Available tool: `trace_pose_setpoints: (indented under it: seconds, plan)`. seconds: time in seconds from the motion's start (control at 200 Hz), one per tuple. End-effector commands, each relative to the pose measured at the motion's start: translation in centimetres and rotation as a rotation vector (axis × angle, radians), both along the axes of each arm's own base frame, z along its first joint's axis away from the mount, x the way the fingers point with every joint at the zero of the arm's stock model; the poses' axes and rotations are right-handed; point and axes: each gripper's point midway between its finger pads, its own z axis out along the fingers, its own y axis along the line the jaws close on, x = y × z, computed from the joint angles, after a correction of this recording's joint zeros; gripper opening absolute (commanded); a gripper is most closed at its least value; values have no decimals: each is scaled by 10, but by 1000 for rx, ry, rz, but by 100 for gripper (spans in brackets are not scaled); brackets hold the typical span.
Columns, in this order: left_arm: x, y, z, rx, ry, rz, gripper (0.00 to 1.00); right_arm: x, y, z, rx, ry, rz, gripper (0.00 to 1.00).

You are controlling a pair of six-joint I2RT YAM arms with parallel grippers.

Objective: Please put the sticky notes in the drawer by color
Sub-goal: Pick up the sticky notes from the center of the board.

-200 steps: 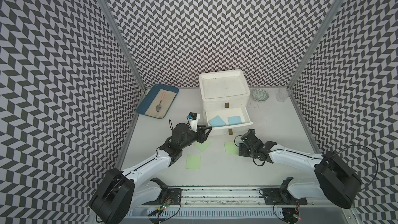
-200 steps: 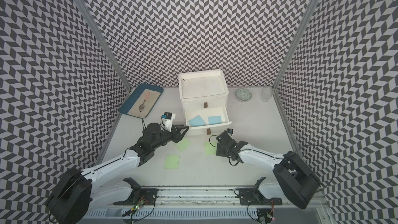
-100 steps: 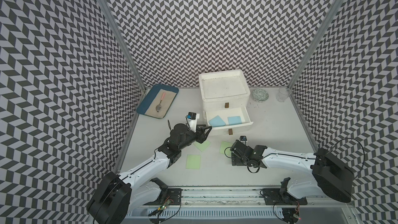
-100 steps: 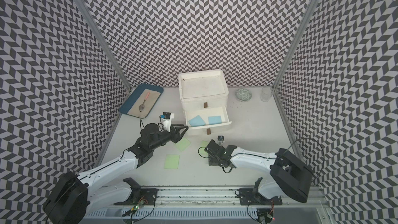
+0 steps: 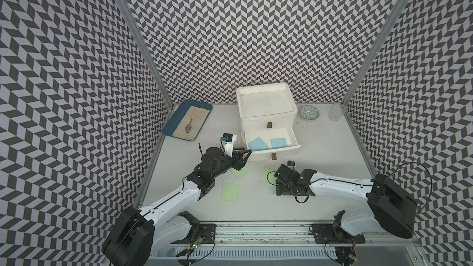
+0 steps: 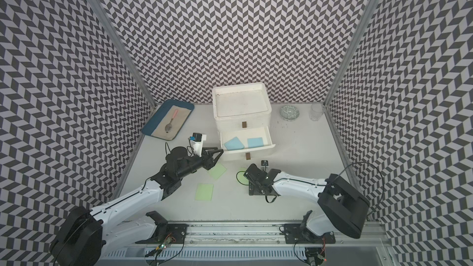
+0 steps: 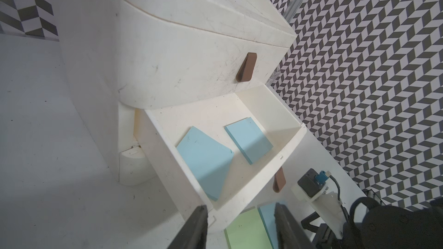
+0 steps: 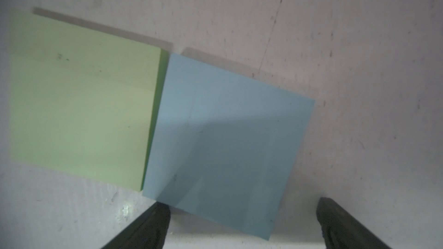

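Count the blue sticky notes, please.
3. In the open drawer: tilted note, straight note. On the table: third note, beside a green note, beneath the right end effector. Others may be hidden.

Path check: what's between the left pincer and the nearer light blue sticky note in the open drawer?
The white plastic drawer's corner wall separates the left pincer from the light blue square note; left wrist view.

At the counter's (image 5: 325,154) back left, a blue tray (image 5: 178,118) holds a beige cloth (image 5: 201,121) and a pink-handled spoon (image 5: 191,121). At back right, a patterned bowl (image 5: 309,113) stands beside a clear glass (image 5: 337,112).
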Motion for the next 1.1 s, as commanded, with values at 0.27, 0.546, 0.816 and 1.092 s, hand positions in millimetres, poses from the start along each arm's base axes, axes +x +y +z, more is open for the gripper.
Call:
trace_pose_setpoints:
  seconds: [0.27,0.546,0.816,1.092]
  plan:
    - [-4,1,-2,18,-12,-4,49,29,15,19,21,-109,13,100]
    - [-3,3,-3,25,-15,2,49,33,-10,-8,-85,-77,-12,100]
    - [-4,1,-4,20,-13,-7,48,8,-35,-14,-94,-24,-63,100]
    - [-5,0,-2,14,-14,-13,49,-1,-35,-16,-53,-7,-57,100]
